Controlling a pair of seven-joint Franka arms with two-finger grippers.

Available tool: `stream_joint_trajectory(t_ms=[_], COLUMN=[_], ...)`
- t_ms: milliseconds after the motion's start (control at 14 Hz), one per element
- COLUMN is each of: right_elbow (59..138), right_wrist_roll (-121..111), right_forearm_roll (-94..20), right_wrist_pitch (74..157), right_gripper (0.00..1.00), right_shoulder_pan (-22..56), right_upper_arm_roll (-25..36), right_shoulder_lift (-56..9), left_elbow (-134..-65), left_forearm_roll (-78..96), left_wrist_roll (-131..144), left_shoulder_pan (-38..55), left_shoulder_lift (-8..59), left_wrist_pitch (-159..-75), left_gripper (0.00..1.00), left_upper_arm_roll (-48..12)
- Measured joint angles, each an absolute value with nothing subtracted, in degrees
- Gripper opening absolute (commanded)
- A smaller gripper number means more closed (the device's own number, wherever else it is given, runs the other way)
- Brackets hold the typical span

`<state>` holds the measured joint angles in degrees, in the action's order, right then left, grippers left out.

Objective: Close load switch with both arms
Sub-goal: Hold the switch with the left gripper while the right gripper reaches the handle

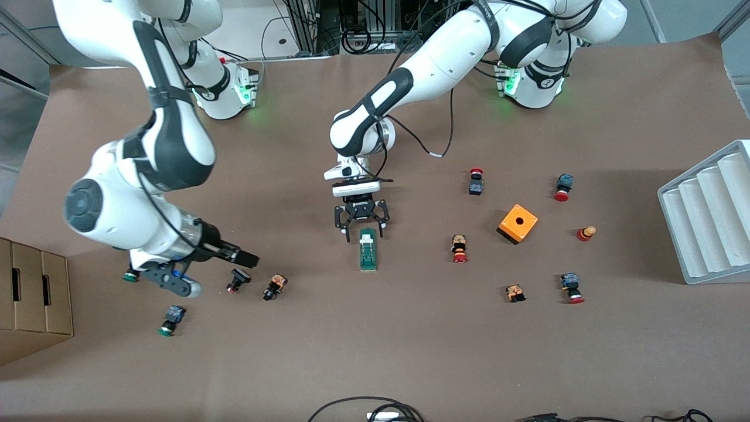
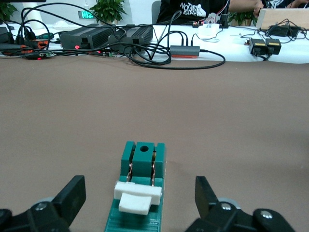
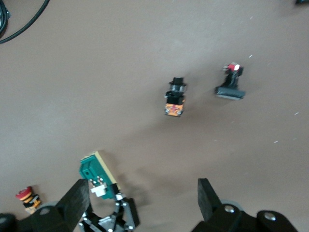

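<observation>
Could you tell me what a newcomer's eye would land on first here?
Probably the green load switch mid-table, with the left gripper open at its white-handled end. Next, the orange box toward the left arm's end, then the right gripper, open over small buttons toward the right arm's end.

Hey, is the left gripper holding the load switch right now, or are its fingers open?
Open, not holding. The left gripper sits over the white-handle end of the load switch, and its fingers stand apart on either side without touching it.
</observation>
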<state>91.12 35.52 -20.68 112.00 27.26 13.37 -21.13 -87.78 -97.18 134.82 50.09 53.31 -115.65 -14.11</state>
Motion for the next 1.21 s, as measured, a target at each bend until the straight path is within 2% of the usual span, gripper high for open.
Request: stream_joint_trajectory(t_ms=[571,1214], right_elbow=[90.96,85.45], right_wrist_roll=[58.04,78.28], right_forearm_roll=[-21.01,-21.04], right_wrist_pitch=[120.60,122.13], right_gripper=[1.00,1.00], right_shoulder_pan=[35.27,38.06], right_upper_arm_roll=[13.32,11.85], right_shoulder_lift=[-25.98,-33.00], left_elbow=[-87.64,-85.04], left_forearm_roll=[-100.08,-102.41], left_wrist_roll=[140.11,142.56], left_shoulder_pan=[52.67,53.66], left_shoulder_lift=[55.18,58.93], left_wrist_pitch=[-107.65,-107.21], left_gripper=[1.00,0.99], left_upper_arm_roll=[-14.99,-15.03])
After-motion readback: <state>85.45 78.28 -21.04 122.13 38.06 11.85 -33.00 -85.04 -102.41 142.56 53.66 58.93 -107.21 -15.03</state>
